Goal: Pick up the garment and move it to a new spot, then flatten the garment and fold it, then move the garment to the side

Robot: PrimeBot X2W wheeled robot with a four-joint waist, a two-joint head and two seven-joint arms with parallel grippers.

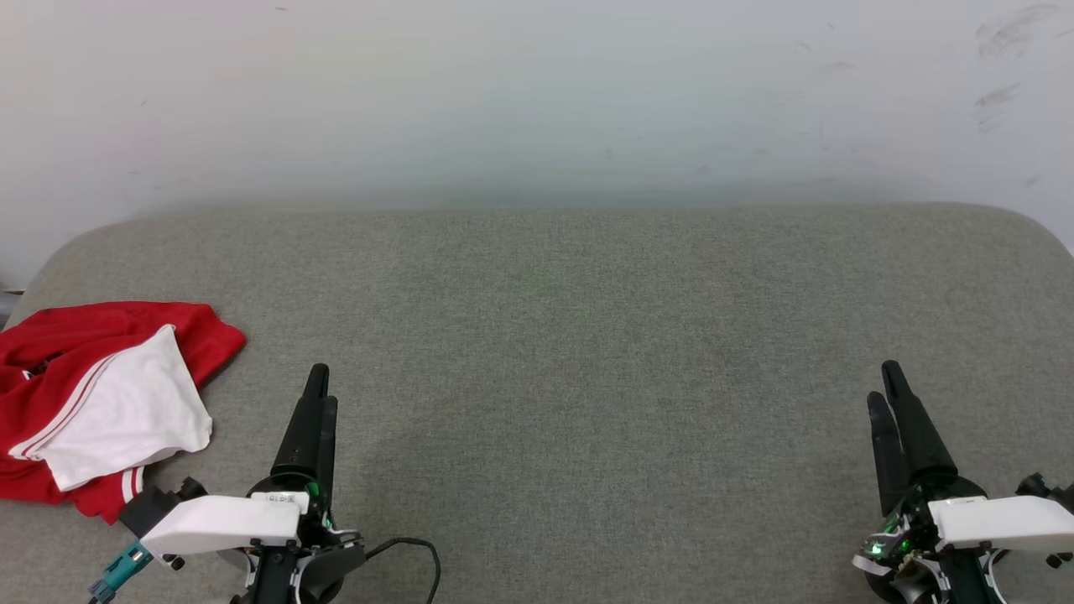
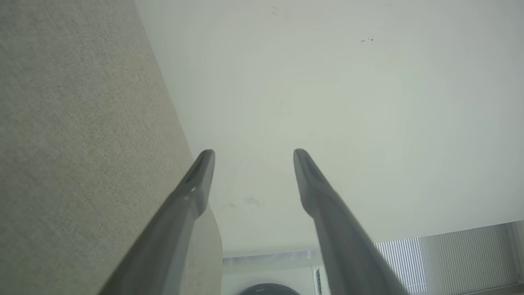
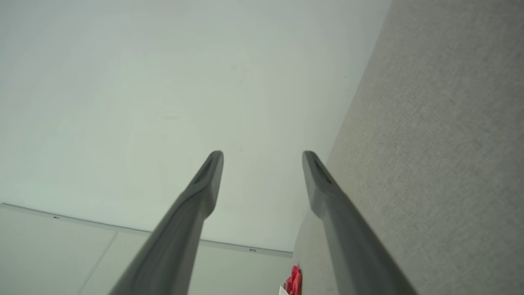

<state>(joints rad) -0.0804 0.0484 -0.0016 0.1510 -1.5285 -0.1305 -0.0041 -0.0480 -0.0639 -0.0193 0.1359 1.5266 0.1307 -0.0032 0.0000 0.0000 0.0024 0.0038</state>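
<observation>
The head view shows the whole layout. The bright red soft fabric top with a white sleeve panel and thin red-and-white striped trim (image 1: 101, 403) lies crumpled on the grey woven cushion surface (image 1: 587, 335). It is outward to the left of the left gripper (image 1: 319, 384), near that gripper's white wrist housing but not touching it. It lies well apart from the right gripper (image 1: 883, 386), which sits far over on the opposite side. Both grippers point toward the pale white wall (image 1: 537, 84) beyond the cushion. A thin black cable (image 1: 411, 549) loops on the cushion just to the right of the left wrist.

From the head, each gripper's two dark fingers overlap, so their gap is hard to read. The wrist views settle it. The left wrist view shows the left fingers spread wide, with only wall between the tips and the cushion edge running along one finger. It also shows a ribbed pale panel (image 2: 442, 254) low beyond the fingers. The right wrist view shows the right fingers equally wide apart and gripping nothing, with the cushion alongside one finger. A small scrap of the red top peeks in far beyond, at the bottom edge between the fingers.
</observation>
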